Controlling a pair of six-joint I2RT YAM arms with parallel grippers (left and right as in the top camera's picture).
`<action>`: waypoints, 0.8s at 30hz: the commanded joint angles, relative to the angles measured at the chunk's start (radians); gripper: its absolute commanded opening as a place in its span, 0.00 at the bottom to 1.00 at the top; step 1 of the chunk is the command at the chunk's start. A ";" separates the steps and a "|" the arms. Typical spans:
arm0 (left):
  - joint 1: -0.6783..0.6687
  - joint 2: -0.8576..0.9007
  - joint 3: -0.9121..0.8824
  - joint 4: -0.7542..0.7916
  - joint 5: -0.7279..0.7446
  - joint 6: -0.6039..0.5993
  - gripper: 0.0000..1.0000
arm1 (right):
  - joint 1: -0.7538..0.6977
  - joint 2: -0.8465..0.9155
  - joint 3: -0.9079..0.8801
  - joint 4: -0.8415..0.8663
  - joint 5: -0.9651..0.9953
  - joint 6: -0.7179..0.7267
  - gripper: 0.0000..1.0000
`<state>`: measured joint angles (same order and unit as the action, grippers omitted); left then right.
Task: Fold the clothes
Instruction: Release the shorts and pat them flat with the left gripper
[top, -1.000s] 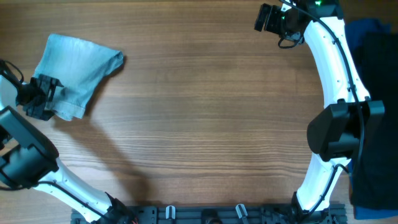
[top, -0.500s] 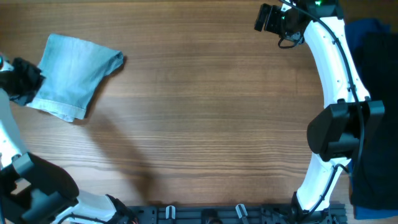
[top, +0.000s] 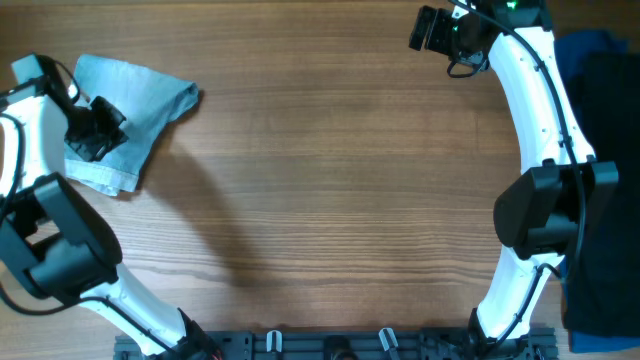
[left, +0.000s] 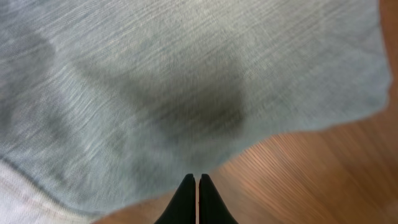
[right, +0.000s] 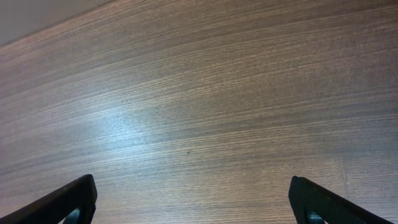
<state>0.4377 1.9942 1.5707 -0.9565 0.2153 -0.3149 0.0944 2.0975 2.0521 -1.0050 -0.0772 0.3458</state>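
Observation:
The clothes, a pair of light faded blue denim shorts (top: 140, 100), lie folded in a compact bundle at the table's far left, a cuffed hem showing at the lower left corner. My left gripper (top: 97, 128) hovers over the bundle's left part. In the left wrist view its jaws (left: 197, 180) are shut tip to tip with nothing between them, above the edge where the denim (left: 174, 81) meets bare wood. My right gripper (top: 425, 28) stays far away at the back right; in its wrist view it (right: 194, 191) is open over bare wood.
A heap of royal-blue (top: 590, 45) and black garments (top: 605, 180) lies along the right edge, beside the right arm's base. A rail with clips (top: 330, 343) runs along the front edge. Wooden table (top: 330, 180) stretches between the two arms.
My left gripper has shut empty and swung from the bundle's lower left edge out to the left, then back over the denim. The shorts and the right arm have not moved.

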 joint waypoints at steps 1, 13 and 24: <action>-0.039 0.059 0.004 0.029 -0.096 0.021 0.04 | -0.002 0.000 0.001 0.003 0.014 -0.005 1.00; -0.065 0.187 0.004 0.105 -0.134 0.020 0.04 | -0.002 0.000 0.001 0.002 0.014 -0.005 1.00; -0.088 0.188 0.004 0.349 -0.055 -0.033 0.04 | -0.002 0.000 0.001 0.002 0.014 -0.006 1.00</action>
<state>0.3599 2.1643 1.5700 -0.6422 0.1513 -0.3340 0.0944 2.0975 2.0521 -1.0046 -0.0772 0.3458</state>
